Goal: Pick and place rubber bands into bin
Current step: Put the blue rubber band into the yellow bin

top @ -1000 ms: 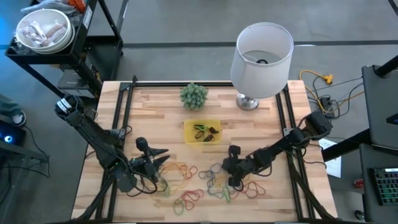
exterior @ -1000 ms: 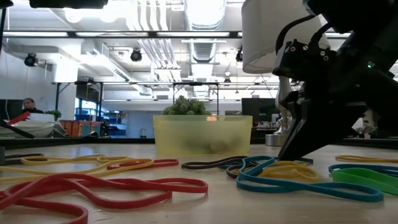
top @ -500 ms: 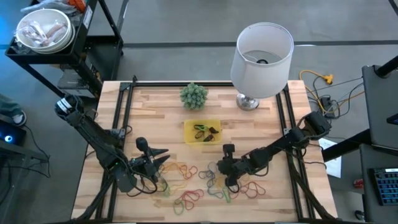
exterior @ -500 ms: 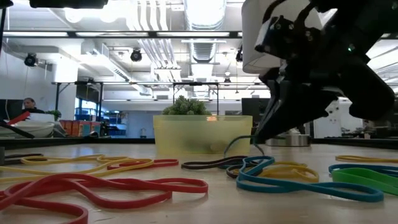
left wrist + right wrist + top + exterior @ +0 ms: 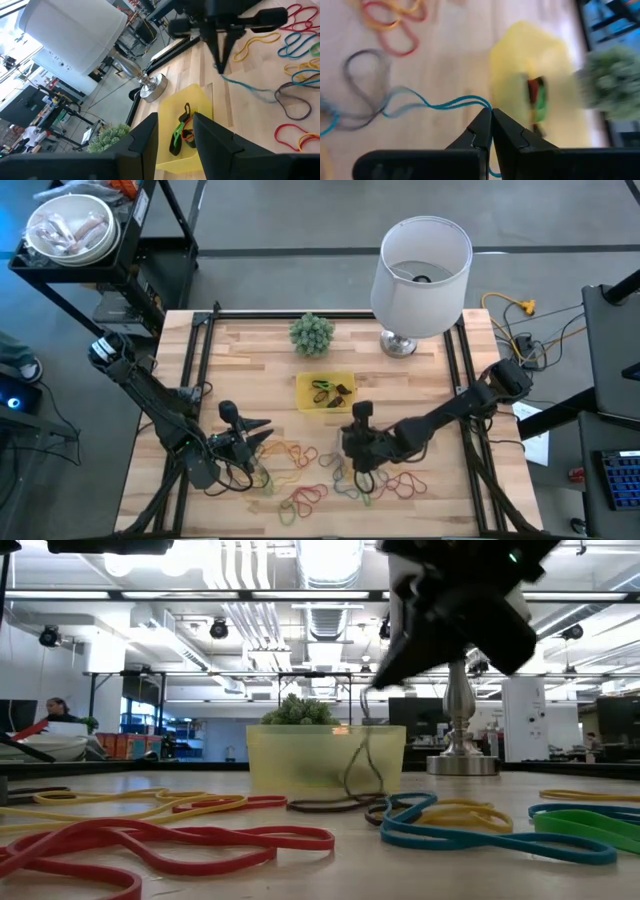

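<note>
Now my right gripper (image 5: 490, 117) pinches a blue rubber band (image 5: 440, 104) tight and holds it up over the rubber bands (image 5: 330, 475) on the table (image 5: 250, 350). My left gripper (image 5: 262, 423) waits nearby, fingers apart, holding nothing. Farther back sits the yellow bin (image 5: 326, 392), bands inside.

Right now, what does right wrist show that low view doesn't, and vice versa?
Right wrist only: rubber bands already in the bin.
Low view only: red rubber bands in the foreground, the lamp base, and the band's tail hanging near the tabletop.
Both: the right gripper shut on the blue rubber band, the bin, the plant and loose bands on the table.
</note>
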You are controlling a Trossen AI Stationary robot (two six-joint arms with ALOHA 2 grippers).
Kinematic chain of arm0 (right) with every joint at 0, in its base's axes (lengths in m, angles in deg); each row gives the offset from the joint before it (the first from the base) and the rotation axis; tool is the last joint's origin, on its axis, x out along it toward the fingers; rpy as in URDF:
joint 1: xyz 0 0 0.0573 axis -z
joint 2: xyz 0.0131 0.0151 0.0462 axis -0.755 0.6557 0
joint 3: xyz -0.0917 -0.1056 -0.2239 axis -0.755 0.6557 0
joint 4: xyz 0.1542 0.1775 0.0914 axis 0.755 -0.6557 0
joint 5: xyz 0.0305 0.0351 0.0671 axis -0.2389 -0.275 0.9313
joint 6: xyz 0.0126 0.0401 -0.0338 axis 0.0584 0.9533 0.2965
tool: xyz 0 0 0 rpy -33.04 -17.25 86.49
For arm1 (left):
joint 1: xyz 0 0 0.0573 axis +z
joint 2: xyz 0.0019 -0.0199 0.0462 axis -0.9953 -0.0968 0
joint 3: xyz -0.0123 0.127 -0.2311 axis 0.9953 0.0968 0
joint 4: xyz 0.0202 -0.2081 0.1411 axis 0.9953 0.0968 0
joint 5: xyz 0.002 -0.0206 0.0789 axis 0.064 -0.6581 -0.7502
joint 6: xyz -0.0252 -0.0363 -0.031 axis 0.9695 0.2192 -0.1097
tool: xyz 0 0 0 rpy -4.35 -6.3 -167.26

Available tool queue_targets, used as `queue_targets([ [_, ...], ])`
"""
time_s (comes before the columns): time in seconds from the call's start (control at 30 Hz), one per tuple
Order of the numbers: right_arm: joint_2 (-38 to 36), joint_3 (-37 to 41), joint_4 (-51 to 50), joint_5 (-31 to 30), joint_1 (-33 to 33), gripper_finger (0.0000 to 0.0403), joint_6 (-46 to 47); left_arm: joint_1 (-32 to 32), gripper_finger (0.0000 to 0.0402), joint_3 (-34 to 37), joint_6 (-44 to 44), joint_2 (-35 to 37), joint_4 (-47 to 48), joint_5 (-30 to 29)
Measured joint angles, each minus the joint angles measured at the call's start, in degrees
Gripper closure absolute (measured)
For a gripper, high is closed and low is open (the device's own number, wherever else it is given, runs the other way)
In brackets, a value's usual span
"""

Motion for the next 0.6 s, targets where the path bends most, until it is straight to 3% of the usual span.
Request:
queue_targets([
  [0.33,-0.04,-7.90,-4.19,-6.27,2.30,0.0394,-7.69,0.00,0.0295,0.21,0.01,0.00,-0.01,0.00],
  [0.6,-0.09,-9.19,-4.17,-6.38,9.25,0.0394,-11.32,0.00,0.0295,0.32,0.01,0.00,-0.01,0.02],
])
